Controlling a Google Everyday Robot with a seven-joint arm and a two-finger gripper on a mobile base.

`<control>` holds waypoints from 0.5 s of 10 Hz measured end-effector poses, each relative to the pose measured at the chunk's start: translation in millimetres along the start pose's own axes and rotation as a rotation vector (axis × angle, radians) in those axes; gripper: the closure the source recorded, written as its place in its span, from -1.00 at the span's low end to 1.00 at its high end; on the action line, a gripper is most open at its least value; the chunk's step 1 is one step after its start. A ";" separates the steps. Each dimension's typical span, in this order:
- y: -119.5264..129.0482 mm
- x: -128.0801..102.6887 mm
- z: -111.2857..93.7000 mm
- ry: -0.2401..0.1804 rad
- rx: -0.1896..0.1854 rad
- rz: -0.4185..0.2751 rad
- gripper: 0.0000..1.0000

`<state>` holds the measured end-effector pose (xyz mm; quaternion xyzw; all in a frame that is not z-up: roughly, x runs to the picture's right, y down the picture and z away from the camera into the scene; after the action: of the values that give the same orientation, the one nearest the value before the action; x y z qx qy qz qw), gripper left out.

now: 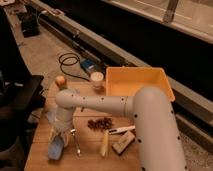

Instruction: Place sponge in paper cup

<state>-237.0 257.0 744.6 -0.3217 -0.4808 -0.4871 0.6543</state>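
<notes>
Since the gripper [62, 132] is closed low at the left front of the wooden table [90, 150], seemingly pinching the upper end of the sponge [56, 148], we fear a shallow hold slipping before it reaches the paper cup [97, 79], well apart beside the yellow bin [140, 80]. The table is cluttered, and a concrete floor [45, 45] lies beyond.

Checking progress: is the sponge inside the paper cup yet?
No, the sponge is at the near corner of the table, under the gripper, while the paper cup stands apart beside the yellow bin.
</notes>
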 end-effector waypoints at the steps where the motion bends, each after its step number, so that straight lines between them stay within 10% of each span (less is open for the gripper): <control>1: -2.1 -0.3 -24.3 0.046 0.013 -0.005 1.00; 5: 3.4 27.6 -104.5 0.178 0.071 -0.004 1.00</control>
<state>-199.1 156.0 736.3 -0.2526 -0.4383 -0.4976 0.7045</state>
